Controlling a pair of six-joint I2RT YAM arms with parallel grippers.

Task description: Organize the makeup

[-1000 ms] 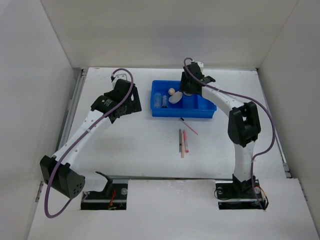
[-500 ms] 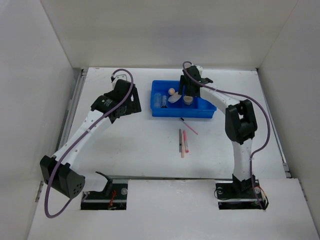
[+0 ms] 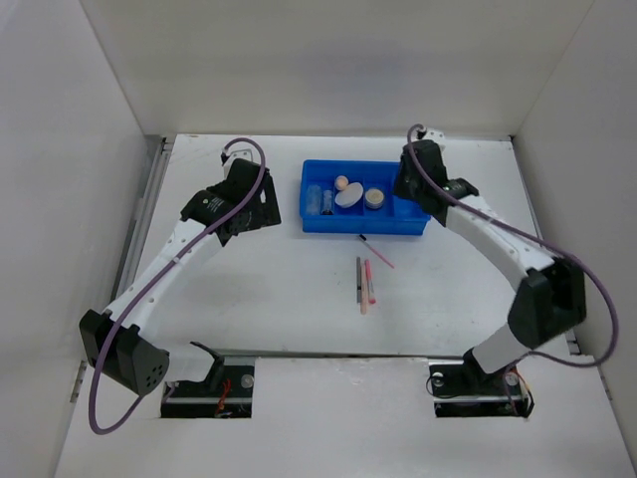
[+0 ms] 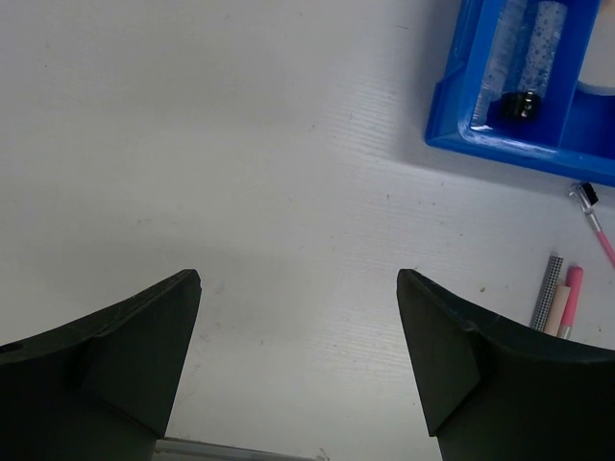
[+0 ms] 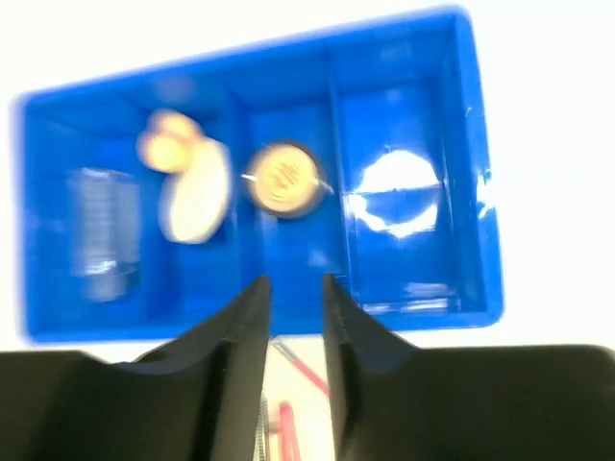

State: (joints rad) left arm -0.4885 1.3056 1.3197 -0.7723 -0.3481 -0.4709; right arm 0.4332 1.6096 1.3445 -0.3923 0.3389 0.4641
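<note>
The blue tray (image 3: 413, 227) holds a clear tube (image 3: 315, 197), a peach sponge (image 3: 341, 183), a cream puff (image 3: 349, 197) and a round beige compact (image 3: 374, 198). In the blurred right wrist view, the compact (image 5: 282, 179) lies in the middle compartment. My right gripper (image 5: 296, 283) hovers over the tray's right compartment, its jaws a narrow gap apart and empty. It sits at the tray's right end (image 3: 402, 191). Pencils (image 3: 364, 285) lie on the table in front of the tray. My left gripper (image 4: 298, 279) stands wide open and empty over bare table left of the tray (image 4: 452, 106).
A small black cylinder (image 4: 519, 104) lies at the end of the clear tube (image 4: 538, 48). A thin pink pencil (image 3: 378, 252) lies slanted near the tray's front wall. White walls enclose the table on three sides.
The compact now lies uncovered in the tray. My right arm has swung up and to the right, away from it, and its jaws have narrowed. The left arm has not moved.
</note>
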